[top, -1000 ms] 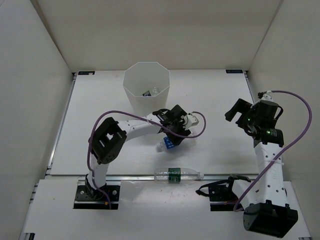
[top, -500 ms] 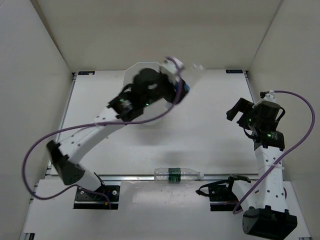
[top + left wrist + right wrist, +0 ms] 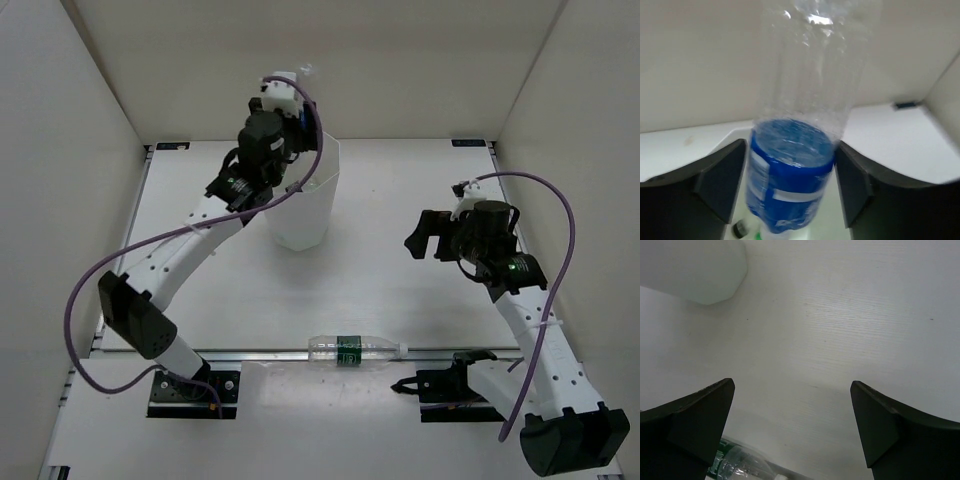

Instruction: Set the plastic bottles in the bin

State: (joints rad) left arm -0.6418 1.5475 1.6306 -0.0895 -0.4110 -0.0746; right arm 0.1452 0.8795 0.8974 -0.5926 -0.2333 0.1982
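1. The left gripper [image 3: 790, 186] is clenched around a clear blue-label bottle [image 3: 807, 90], held high over the bin [image 3: 300, 215].
2. The right gripper [image 3: 792, 430] hangs with its fingers spread wide over the table [image 3: 400, 190], grasping nothing.
3. 1 green-label bottle [image 3: 355, 349] lies on its side at the table's near edge.

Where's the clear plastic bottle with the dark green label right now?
The clear green-labelled plastic bottle lies on its side along the middle of the table's near edge in the top external view, far from the white faceted plastic bin.
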